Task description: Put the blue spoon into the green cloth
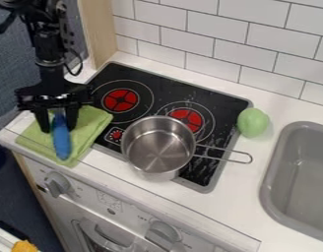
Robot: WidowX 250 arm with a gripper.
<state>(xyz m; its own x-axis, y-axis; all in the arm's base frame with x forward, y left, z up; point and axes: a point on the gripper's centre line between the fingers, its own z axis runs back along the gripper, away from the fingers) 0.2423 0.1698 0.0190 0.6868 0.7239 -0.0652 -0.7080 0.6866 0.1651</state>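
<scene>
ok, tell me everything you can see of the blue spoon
The blue spoon looks like smooth plastic, its long, rounded near end toward the front edge of the counter. It shows over the green cloth, its far end at the pincer. Whether it is gripped or touches the cloth, I cannot tell.

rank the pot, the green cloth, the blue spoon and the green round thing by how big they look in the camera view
1. pot
2. green cloth
Blue spoon and green round thing: too alike to rank
</scene>
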